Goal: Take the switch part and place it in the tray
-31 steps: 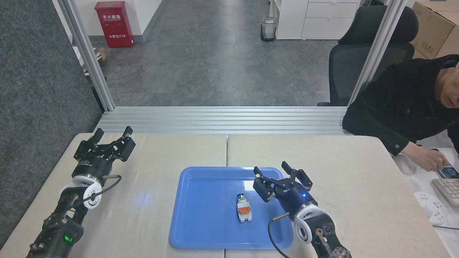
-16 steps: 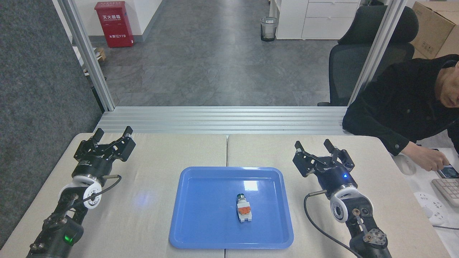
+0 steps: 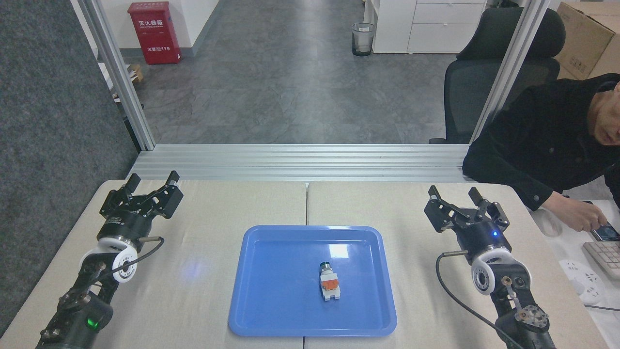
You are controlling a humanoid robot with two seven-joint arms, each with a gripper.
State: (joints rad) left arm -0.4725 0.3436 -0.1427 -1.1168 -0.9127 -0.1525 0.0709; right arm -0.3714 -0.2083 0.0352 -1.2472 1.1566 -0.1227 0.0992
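The switch part, white-grey with an orange middle block and a dark green cap, lies inside the blue tray, right of the tray's middle. My right gripper stands open over the bare table, well to the right of the tray, with nothing between its fingers. At the table's far left corner my left gripper is open too and holds nothing.
A person in a black sleeve leans in at the right, with a hand on a phone. A keyboard and a white power strip lie at the right edge. An office chair stands behind the table.
My right gripper has drawn back from above the tray to the right and away from me, ending over the bare table. The switch part stayed put in the tray. The left arm is unmoved.
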